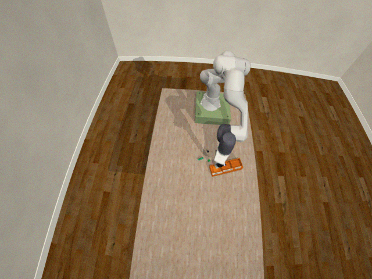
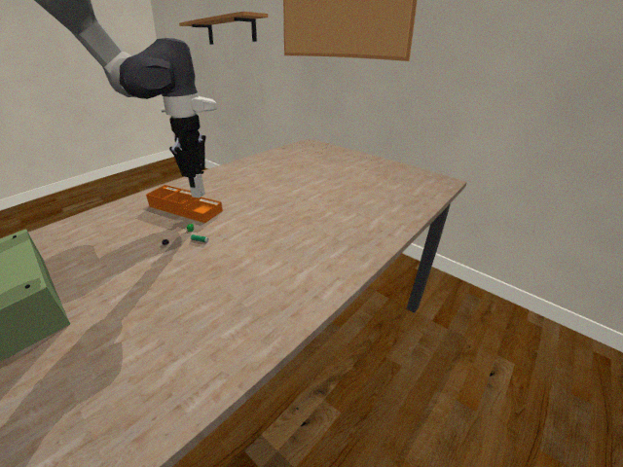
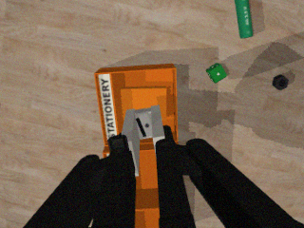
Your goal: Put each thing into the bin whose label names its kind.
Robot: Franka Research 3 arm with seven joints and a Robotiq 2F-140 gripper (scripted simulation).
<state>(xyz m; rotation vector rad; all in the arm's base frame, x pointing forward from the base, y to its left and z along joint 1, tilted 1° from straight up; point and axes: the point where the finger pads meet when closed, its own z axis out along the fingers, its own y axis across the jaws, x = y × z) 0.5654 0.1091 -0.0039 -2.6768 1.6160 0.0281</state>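
My gripper (image 3: 144,121) is shut on a grey metal pencil sharpener (image 3: 143,125) and holds it above the end bin labelled STATIONERY (image 3: 139,103) of an orange row of bins (image 2: 183,202). The sharpener also shows at the fingertips in the exterior view (image 2: 197,189), a little above that bin. The row of bins (image 1: 226,167) lies partly under my wrist in the top view. On the table beside the bins lie a green battery (image 3: 243,14), a small green cube (image 3: 217,72) and a small black nut (image 3: 280,82).
The green robot base (image 1: 211,110) stands at the table's far end. The table's edge (image 2: 351,291) runs along the right side in the exterior view. The other bins' labels are hidden by my fingers in the wrist view.
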